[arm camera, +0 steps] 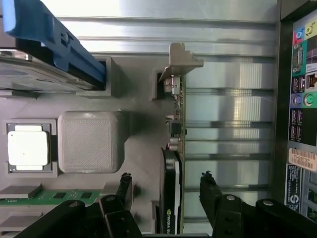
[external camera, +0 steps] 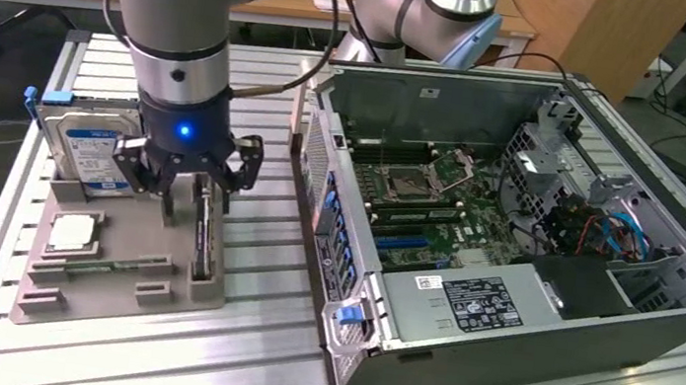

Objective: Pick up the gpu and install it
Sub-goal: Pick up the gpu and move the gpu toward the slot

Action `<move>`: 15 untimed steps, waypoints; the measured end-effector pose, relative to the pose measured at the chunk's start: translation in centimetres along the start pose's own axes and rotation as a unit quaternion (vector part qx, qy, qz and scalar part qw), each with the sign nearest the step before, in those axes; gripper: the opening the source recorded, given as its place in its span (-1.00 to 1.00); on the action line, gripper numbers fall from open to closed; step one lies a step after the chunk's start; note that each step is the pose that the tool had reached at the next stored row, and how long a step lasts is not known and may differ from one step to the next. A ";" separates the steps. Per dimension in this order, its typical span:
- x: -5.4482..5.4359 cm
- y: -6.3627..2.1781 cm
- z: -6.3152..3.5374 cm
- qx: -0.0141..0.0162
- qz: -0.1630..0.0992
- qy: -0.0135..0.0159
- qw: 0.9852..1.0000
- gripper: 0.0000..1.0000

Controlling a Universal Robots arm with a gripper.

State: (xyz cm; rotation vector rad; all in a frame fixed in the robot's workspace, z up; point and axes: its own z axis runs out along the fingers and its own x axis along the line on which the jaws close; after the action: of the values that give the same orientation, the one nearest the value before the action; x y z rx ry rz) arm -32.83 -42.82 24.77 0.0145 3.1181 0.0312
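- My gripper [external camera: 190, 194] [arm camera: 166, 176] is low over the grey holder [external camera: 103, 295] [arm camera: 89, 141], spread wide.
- My fingers [arm camera: 125, 186] straddle the gpu [external camera: 204, 244] [arm camera: 171, 198] with a gap on each side.
- The gpu stands on edge in the holder's slot nearest the open computer case [external camera: 512, 225].
- The hard drive [external camera: 84, 143] stands upright in the holder.
- The processor chip [external camera: 72, 232] [arm camera: 28, 151] lies flat in the holder.

Exterior camera looks down on the parts tray [external camera: 103, 295] [arm camera: 141, 148] from afar. Wrist camera stares down, close above it.
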 end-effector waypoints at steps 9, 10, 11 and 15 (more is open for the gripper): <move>0.0 -0.14 1.15 0.000 0.000 0.000 1.000 0.33; 0.0 -0.16 1.28 0.000 0.000 0.000 1.000 0.33; 0.0 -0.18 1.41 0.000 0.000 0.000 1.000 0.33; 0.0 -0.20 2.05 0.000 0.000 0.000 1.000 0.33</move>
State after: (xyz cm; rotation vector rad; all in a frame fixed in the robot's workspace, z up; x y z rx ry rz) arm -32.82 -42.98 22.71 0.0143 3.1180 0.0310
